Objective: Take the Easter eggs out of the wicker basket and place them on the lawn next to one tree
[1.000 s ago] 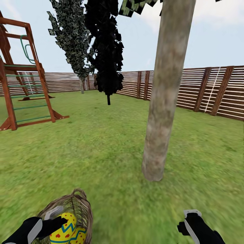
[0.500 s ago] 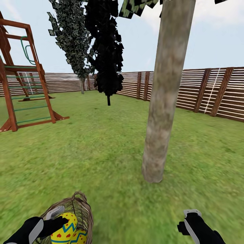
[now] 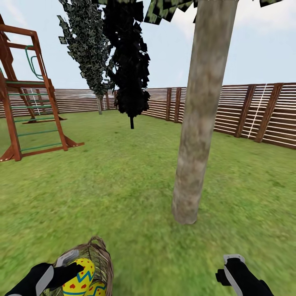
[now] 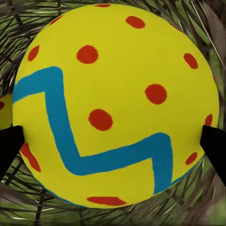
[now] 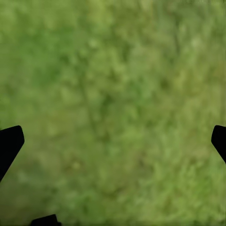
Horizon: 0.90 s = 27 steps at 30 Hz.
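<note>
The left gripper (image 3: 78, 269) is clasping an Easter egg (image 4: 115, 103) across its smooth, rounded, likely slippery middle, inside the wicker basket (image 3: 98, 255) on the lawn (image 3: 123, 185) near the tree (image 3: 195, 135). The right gripper (image 5: 113, 141) is hanging spread and empty over grass.

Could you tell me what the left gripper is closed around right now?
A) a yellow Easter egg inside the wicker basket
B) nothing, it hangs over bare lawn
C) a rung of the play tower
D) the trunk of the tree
A: in the left wrist view the left gripper has a fingertip on each side of the Easter egg, with wicker basket weave behind it.
</note>
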Available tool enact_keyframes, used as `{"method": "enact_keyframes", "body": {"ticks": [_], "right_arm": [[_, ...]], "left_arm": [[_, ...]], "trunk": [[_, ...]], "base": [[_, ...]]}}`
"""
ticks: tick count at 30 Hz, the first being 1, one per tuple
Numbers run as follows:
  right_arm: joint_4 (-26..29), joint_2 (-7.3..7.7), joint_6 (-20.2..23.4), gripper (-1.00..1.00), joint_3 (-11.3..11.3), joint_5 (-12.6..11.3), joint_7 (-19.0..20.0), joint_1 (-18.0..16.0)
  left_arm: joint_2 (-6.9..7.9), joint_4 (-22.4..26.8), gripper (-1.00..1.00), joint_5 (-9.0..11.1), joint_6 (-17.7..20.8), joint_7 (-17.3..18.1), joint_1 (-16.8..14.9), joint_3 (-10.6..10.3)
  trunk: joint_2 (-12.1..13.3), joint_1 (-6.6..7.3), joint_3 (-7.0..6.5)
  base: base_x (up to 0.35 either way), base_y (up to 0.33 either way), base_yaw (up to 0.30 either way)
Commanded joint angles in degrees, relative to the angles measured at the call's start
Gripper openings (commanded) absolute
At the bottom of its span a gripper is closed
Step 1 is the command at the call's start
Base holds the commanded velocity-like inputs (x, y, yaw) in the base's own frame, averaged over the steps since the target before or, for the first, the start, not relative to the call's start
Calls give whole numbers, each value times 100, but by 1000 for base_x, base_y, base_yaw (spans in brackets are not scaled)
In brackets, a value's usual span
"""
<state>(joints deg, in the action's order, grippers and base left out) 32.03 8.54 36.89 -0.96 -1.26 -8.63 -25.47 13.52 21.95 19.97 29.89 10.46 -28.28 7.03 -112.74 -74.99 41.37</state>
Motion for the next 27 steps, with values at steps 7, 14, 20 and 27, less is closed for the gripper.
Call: {"method": "enact_keyframes", "body": {"ticks": [7,14,20,27], "right_arm": [[11,-10,20,100,-10,-16,-25,-2],[13,-10,20,100,-9,-21,-25,-2],[13,-10,20,100,-10,-19,-32,-2],[13,-10,4,100,-10,-15,-42,-2]], "left_arm": [[-5,11,-100,-2,52,35,-2,26],[-8,11,-100,-8,52,30,-2,26],[-16,11,-100,-9,52,31,-2,26],[-16,11,-100,-8,52,33,-2,26]], "trunk": [[279,155,-120],[560,309,-246],[801,441,-354],[1082,594,-479]], "base": [[0,0,0],[0,0,0],[-218,0,0],[-265,0,5]]}}
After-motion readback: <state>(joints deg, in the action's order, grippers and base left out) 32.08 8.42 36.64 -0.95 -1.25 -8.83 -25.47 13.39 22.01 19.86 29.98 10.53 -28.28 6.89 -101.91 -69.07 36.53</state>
